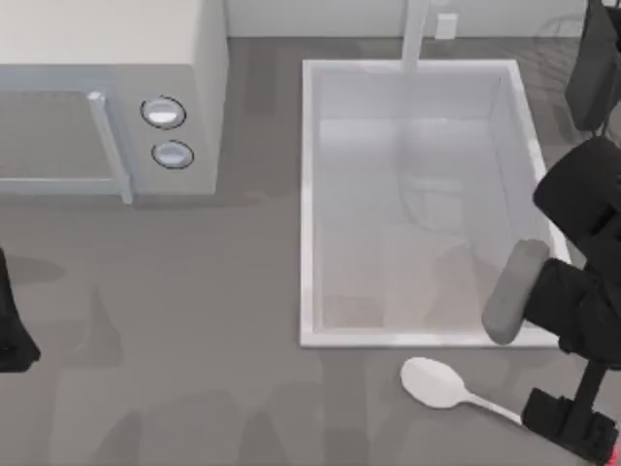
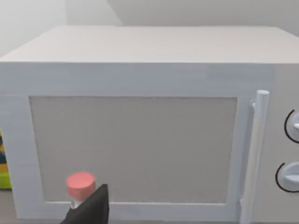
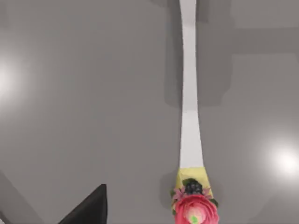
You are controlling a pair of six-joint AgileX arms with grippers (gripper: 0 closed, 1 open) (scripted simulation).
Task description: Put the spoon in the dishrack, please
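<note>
Below the sink (image 1: 309,194), the spoon (image 1: 439,383)

Spoon (image 1: 439,382) white-silver, near counter's front right corner; handle end (image 3: 194,205) yellow band, pink-red flower knob, green speck. Counter (image 1: 194,340) grey. Sink (image 1: 309,194) white. Microwave (image 2: 140,116) pale grey-white. Arms black.

Kitchen mockup, rendered: grey countertop (image 1: 194,320) with a white microwave (image 1: 107,87) on my left and a sunken white sink (image 1: 309,194) with its faucet (image 1: 415,34).
</note>
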